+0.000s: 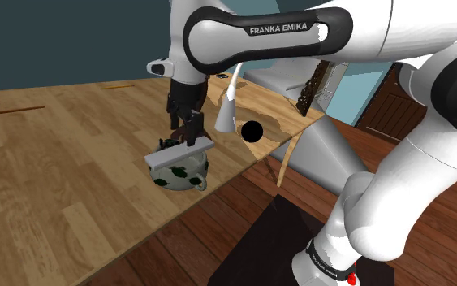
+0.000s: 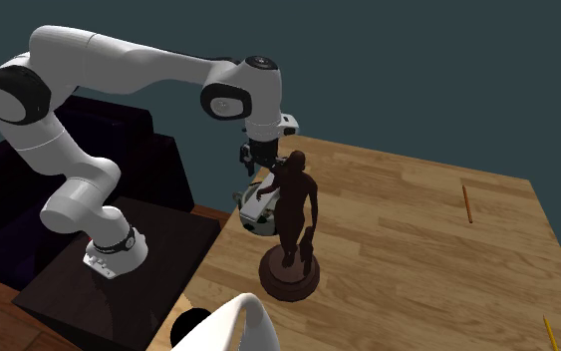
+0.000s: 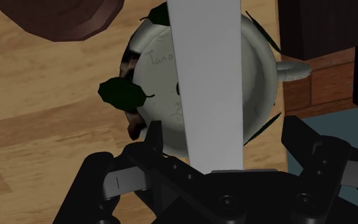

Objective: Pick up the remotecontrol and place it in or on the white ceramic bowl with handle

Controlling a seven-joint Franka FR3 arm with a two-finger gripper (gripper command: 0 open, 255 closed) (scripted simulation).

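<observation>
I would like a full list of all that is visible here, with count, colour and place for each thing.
remote control: one, grey, lying across the top of the bowl
bowl: one, white with dark green spots, side handle, on the table near its edge
statue: one, brown, figure on a round base, standing close beside the bowl
pencils: two, orange, lying on the table far from the bowl
ball: one, black, right of the bowl in the shoulder view
table: one, light wood
stand: one, dark, on the floor
arm: one, white with dark joints
gripper: one, black, jaws open, over the remote control
</observation>
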